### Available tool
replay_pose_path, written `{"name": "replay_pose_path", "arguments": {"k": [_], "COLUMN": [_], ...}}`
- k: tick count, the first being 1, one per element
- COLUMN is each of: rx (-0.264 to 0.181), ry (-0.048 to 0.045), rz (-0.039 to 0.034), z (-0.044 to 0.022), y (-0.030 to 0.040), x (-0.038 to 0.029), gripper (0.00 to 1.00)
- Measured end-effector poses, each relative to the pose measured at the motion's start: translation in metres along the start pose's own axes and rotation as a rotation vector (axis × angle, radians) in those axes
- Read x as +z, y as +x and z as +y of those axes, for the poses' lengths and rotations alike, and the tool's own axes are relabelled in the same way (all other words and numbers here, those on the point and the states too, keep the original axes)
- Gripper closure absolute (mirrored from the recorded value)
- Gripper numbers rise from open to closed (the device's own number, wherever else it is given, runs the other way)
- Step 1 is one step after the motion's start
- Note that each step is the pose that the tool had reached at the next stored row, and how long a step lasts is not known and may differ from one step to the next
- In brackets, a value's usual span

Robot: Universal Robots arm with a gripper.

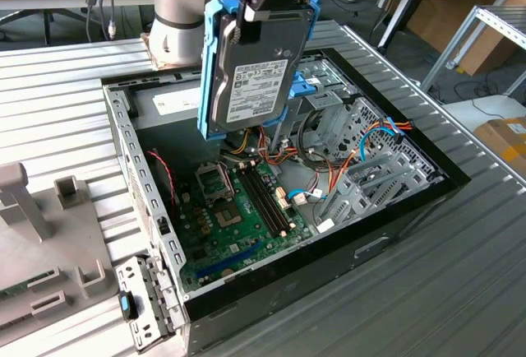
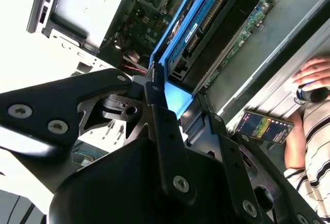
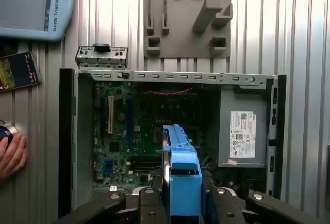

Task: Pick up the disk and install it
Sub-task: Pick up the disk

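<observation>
Exterior view — hand (image 1: 275, 3) grasping the disk (image 1: 259, 77) upright above the open computer case (image 1: 131, 153).

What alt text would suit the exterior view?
The robot's gripper holds the disk, grey with a blue frame, upright above an open computer case showing a green motherboard and coloured cables, on a ribbed metal table.

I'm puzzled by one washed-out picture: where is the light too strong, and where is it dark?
Second wrist view: the table beside the case burns out white, and the blue frame of the disk glares. First wrist view: the case interior lies in shadow. Exterior view: even light.
</observation>
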State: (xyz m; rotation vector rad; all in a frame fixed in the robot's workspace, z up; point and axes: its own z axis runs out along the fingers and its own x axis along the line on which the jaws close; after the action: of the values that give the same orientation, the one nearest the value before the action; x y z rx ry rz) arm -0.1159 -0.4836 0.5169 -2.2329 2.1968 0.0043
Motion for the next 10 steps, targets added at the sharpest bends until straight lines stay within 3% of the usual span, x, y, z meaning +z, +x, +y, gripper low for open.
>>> {"name": "replay_pose_path", "arguments": {"k": [10], "rx": [0.000], "ry": [-0.0001], "rz": [0.0026], "z": [-0.0426], "y": [0.0007], "x": [0.0013], "gripper": [0.63]}}
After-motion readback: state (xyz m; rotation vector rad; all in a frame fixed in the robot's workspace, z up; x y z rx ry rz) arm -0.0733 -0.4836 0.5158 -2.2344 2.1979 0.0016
